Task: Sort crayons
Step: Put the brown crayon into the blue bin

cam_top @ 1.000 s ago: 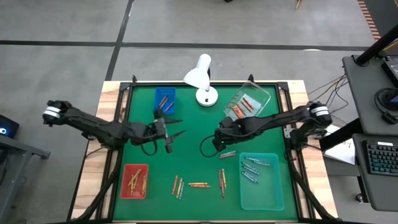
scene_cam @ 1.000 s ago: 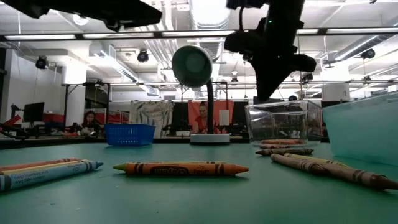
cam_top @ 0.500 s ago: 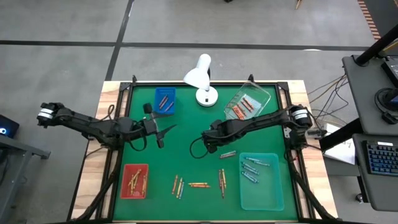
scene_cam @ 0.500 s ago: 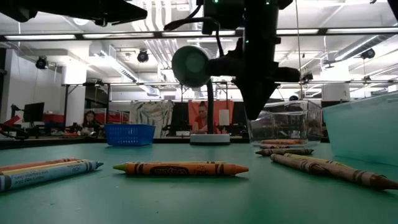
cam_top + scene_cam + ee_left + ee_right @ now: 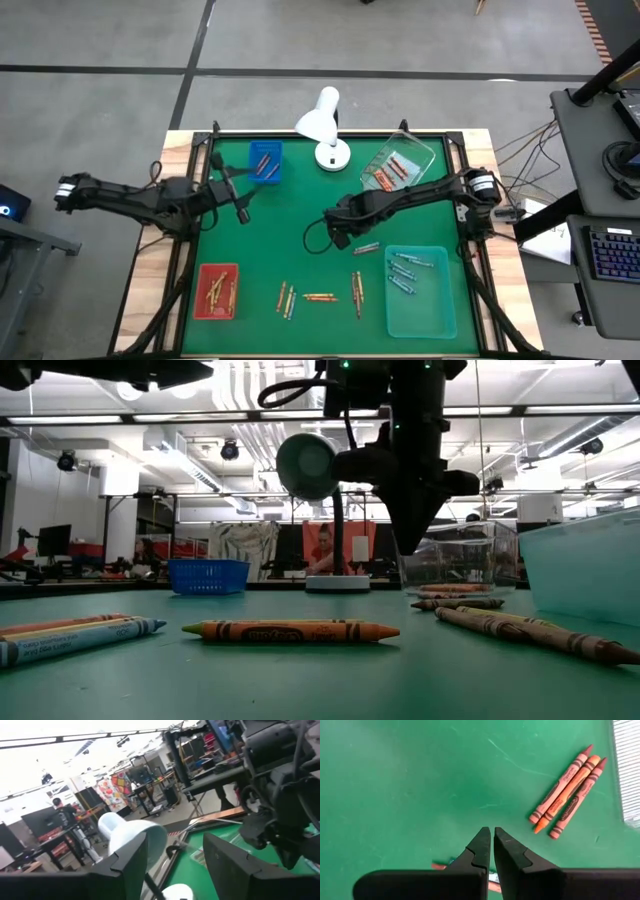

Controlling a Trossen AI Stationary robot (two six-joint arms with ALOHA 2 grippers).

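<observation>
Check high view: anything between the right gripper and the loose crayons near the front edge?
Green mat and a loose crayon. The right gripper, shut, hovers mid-table; the loose crayons lie nearer the front edge, another between.

Bright, even overhead light; ceiling glare washes out the left wrist view; low view backlit, arms silhouetted

We're in a robotics lab: exposed ceiling ducts [image 5: 250, 385], rows of workbenches [image 5: 55, 837] with monitors [image 5: 52, 540], people seated behind the green table [image 5: 300, 250].
</observation>
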